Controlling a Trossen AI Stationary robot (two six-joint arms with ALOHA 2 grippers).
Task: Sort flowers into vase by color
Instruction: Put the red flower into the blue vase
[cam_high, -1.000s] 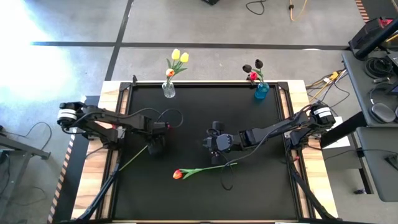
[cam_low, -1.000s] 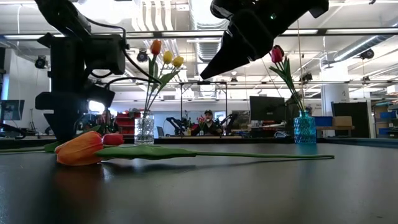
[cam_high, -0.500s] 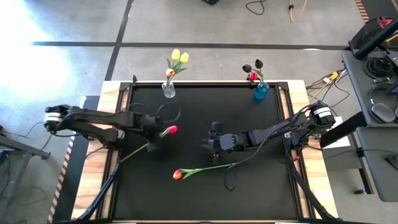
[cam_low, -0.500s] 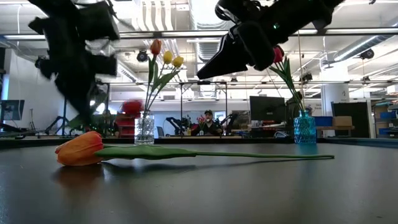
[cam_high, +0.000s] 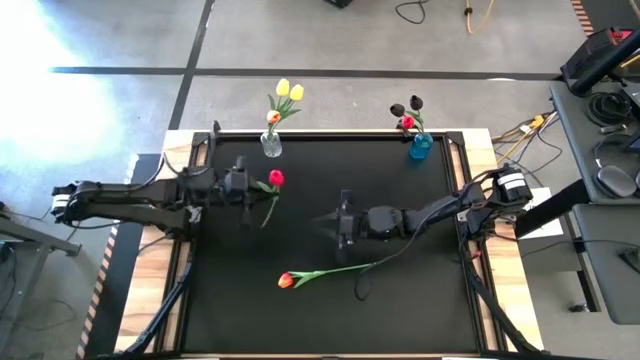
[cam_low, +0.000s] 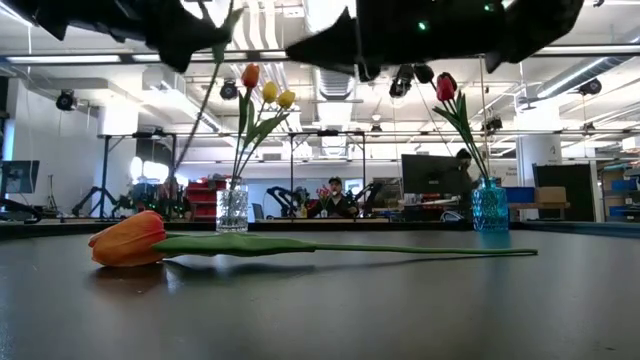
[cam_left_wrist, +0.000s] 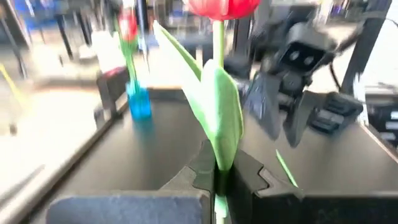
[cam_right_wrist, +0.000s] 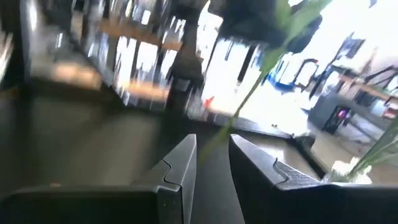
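My left gripper (cam_high: 263, 198) is shut on a red tulip (cam_high: 275, 178), which hangs in the air over the table's left middle, with its head (cam_left_wrist: 224, 6) up. My right gripper (cam_high: 330, 222) hovers at mid-table, pointing left. Its fingers (cam_right_wrist: 180, 165) stand a little apart with nothing between them. An orange tulip (cam_high: 286, 280) lies flat on the black mat near the front, and the low view shows it as well (cam_low: 128, 240). A clear vase (cam_high: 271, 146) at the far edge holds yellow and orange tulips. A blue vase (cam_high: 420, 147) holds red and dark ones. My left gripper pinches the red tulip's green stem, together with a leaf (cam_left_wrist: 221, 140), between its two fingers, some way below the head. The fingers come in about level from the table's left and lie across the stem. The tulip is lifted clear, tilted, with its lower stem end (cam_high: 262, 224) free.
Both vases stand at the mat's far edge, the clear one far left and the blue one far right. The orange tulip's stem (cam_high: 345, 267) runs just in front of my right gripper. Wooden rails (cam_high: 150, 290) border the mat on both sides.
My left gripper has risen and gone toward the far edge with the red tulip. The tulip lay slanted on the mat and now hangs clear, its stem swung steeper. My right gripper has risen a little and shifted slightly left.
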